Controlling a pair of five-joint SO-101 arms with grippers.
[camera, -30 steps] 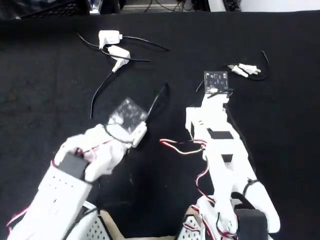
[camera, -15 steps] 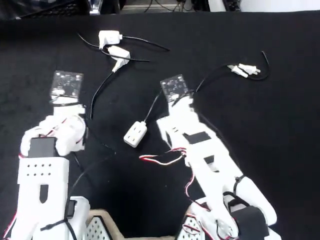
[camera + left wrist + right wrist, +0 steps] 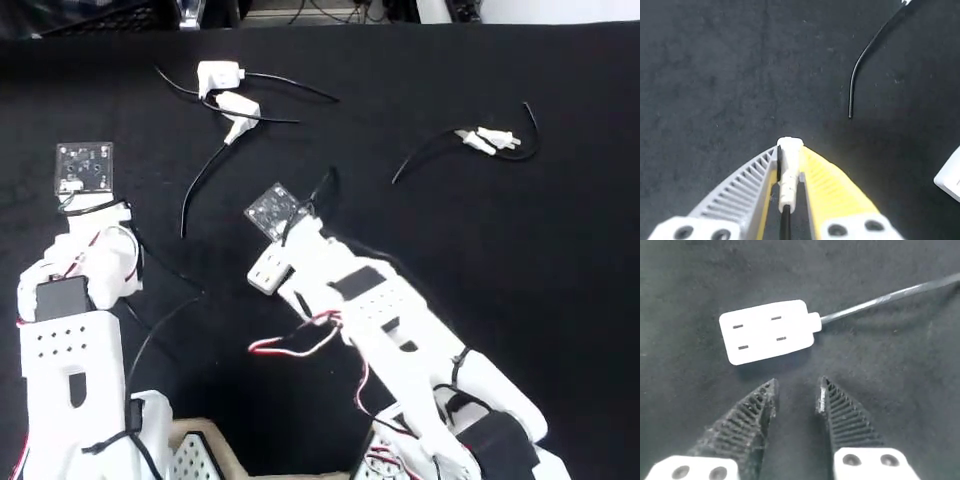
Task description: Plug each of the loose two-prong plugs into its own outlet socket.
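White plug (image 3: 788, 172) pinched in the left gripper (image 3: 789, 150); outlet block (image 3: 767, 331) flat on the black desk (image 3: 685, 275) just beyond the right gripper (image 3: 795, 392).

The plug sits upright between the left gripper's fingers, which press on both its sides, and its black cord runs back between them. A loose cord end (image 3: 860, 70) lies on the desk farther off. The outlet block lies slots up, showing two pairs of slots, and its own cable (image 3: 890, 294) leads away. The right gripper hangs close to it, fingers spread and holding nothing. In the high view the block pokes out beside the right arm (image 3: 400, 330) near the middle of the desk. Two white connectors (image 3: 228, 90) lie together at the far side, and another pair (image 3: 490, 140) lies well apart toward the right.
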